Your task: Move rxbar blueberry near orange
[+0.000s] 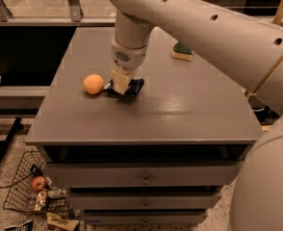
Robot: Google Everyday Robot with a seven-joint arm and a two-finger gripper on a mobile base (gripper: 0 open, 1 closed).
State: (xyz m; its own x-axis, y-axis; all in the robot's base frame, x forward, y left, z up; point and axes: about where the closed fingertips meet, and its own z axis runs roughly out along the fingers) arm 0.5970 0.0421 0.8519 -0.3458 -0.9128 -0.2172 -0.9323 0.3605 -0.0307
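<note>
The orange is round and pale and sits on the left part of the grey cabinet top. The rxbar blueberry is a flat dark navy bar, lying low at the tabletop just right of the orange, with no visible gap between them. My gripper comes down from above and is shut on the bar; its cream fingers cover the bar's middle. The big white arm fills the upper right of the view.
A green-and-yellow sponge lies at the back right of the top. Drawers are below the front edge. On the floor at left, a wire basket holds a red apple and snack packets.
</note>
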